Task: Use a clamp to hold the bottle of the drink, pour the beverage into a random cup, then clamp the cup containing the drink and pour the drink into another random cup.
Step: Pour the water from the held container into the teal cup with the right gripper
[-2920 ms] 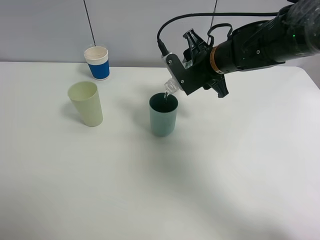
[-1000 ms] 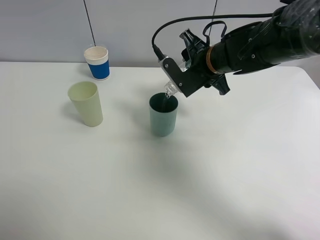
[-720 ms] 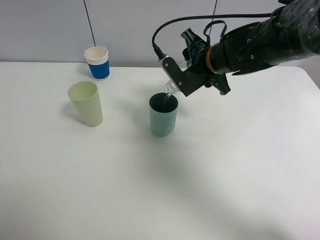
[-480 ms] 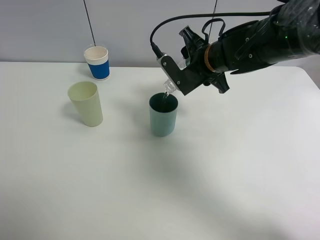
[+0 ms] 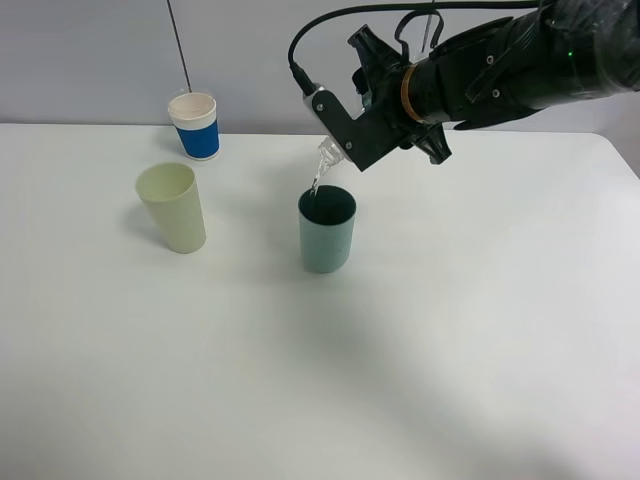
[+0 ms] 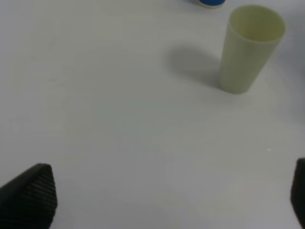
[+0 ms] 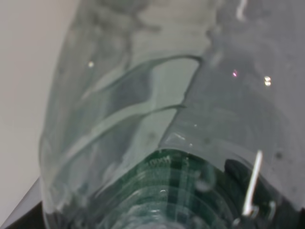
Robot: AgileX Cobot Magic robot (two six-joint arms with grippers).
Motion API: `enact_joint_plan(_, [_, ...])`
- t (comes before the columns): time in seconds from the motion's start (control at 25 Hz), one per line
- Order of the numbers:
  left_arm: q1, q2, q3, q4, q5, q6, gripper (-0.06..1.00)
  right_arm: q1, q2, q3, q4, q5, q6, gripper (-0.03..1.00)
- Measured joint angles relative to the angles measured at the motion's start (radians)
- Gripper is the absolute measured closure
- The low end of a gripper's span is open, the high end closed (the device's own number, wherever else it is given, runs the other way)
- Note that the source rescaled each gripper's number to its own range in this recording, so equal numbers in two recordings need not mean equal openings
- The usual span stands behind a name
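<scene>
One pincer (image 5: 342, 148) grasps the tilted bottle (image 5: 327, 154), beverage (image 5: 315, 182) streaming into the teal cup (image 5: 327, 242).

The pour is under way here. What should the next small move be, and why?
Probably ease the small clear plastic bottle a little toward the centre of the teal straight-sided plastic cup, holding the tilt. The thin stream of clear liquid drops from the bottle mouth close to the cup's left rim in the high view, so a small drift might spill it onto the white table.
</scene>
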Motion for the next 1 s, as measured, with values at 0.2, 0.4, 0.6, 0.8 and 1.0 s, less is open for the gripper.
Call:
enact_joint_plan(0.2, [0.000,0.000,0.000,0.000,0.000,0.000,-0.06,0.000,0.000,0.000,-0.016,0.000,-0.017,0.92])
enact_joint_plan(0.4, [0.000,0.000,0.000,0.000,0.000,0.000,-0.06,0.000,0.000,0.000,-0.020,0.000,-0.063,0.92])
enact_joint_plan(0.6, [0.000,0.000,0.000,0.000,0.000,0.000,-0.06,0.000,0.000,0.000,-0.025,0.000,-0.130,0.92])
enact_joint_plan(0.8, [0.000,0.000,0.000,0.000,0.000,0.000,-0.06,0.000,0.000,0.000,-0.039,0.000,-0.184,0.92])
enact_joint_plan(1.0, [0.000,0.000,0.000,0.000,0.000,0.000,-0.06,0.000,0.000,0.000,-0.045,-0.002,-0.221,0.92])
